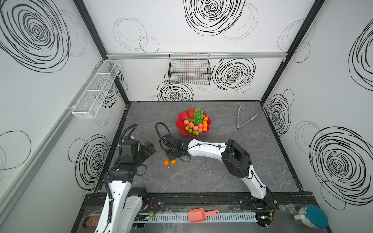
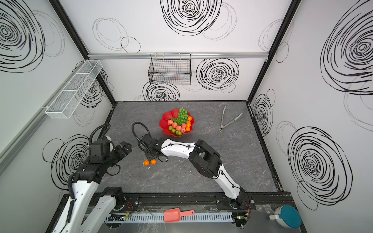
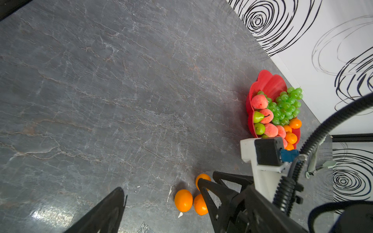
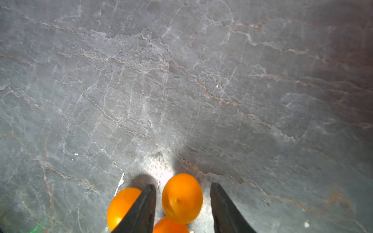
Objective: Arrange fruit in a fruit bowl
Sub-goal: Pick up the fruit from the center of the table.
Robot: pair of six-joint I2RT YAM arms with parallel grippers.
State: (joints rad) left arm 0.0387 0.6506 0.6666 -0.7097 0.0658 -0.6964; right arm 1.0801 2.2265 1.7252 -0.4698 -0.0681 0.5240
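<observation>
Right gripper (image 4: 182, 184) stood open, jaws straddling one tangerine (image 4: 182, 198) on desk (image 4: 181, 80), not touching: probably lined up to grasp for bowl (image 1: 182, 117). Left gripper (image 1: 151, 149) hung open.

White walls (image 1: 181, 30) scrawled with black spirals close in three sides, joined by black corner posts (image 1: 90, 28). A silvery rail (image 1: 242, 54) runs along the back wall, and a black wire basket (image 1: 189, 70) hangs from it. A white mesh rack (image 1: 95, 89) is fixed to the left wall. The table (image 1: 222, 177) is dark grey, veined like marble, with soft glare in places
</observation>
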